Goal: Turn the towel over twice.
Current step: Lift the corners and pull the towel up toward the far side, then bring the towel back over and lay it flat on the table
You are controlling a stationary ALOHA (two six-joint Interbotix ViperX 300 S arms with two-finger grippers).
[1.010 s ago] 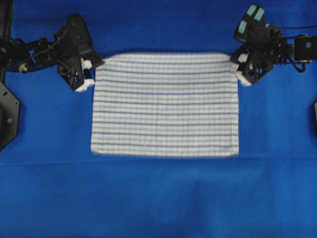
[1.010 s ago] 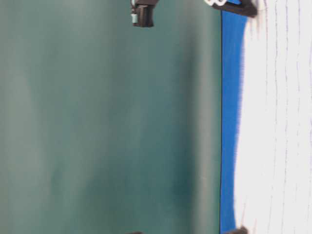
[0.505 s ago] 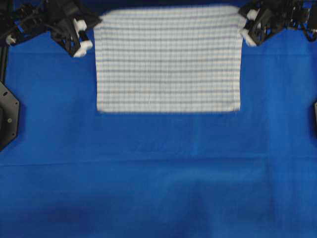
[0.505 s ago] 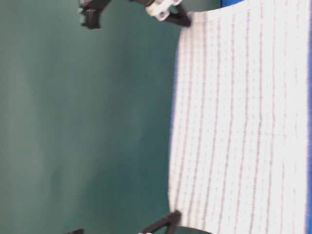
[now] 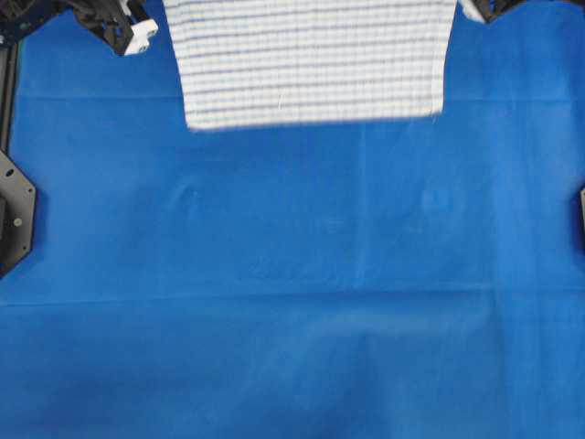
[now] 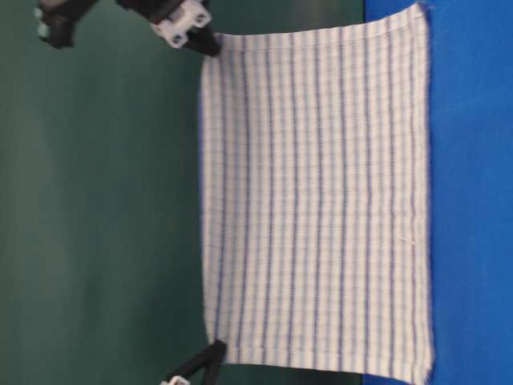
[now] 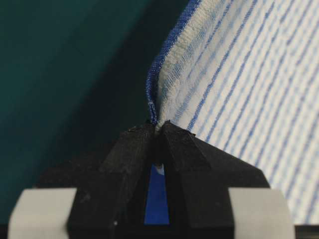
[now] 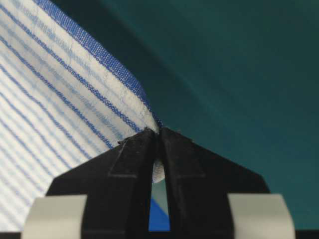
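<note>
Towel point(image 6: 317, 200) held up off the counter, hanging flat and spread between two grippers; stripes running level across it, dark blue and light blue on white; hemmed edges seen at both sides; a loose thread near the lower edge.

Left gripper point(image 7: 158, 130) clenched on one top corner of the towel; in the left wrist view black fingers point(image 7: 132, 154) pressed together with the blue hem pinched between the tips, cloth falling away to the right of them. Right gripper point(image 8: 158, 133) clenched on the other top corner; in the right wrist view the hem caught between the tips, a small bit of white cloth visible in the slit below, cloth falling away to the left.

In the overhead view, towel point(image 5: 311, 59) at the far edge, its lower hem over the blue sheet point(image 5: 292, 302); part of the left gripper point(image 5: 128, 27) just beside the towel's left top corner; a small part of the right arm at the far right corner. Sheet covering the counter, with soft creases across the middle and near part.

In the table-level view, lower edge of the towel over the sheet, past its far edge; cannot tell whether touching it or just above; green wall point(image 6: 96, 200) behind.
</note>
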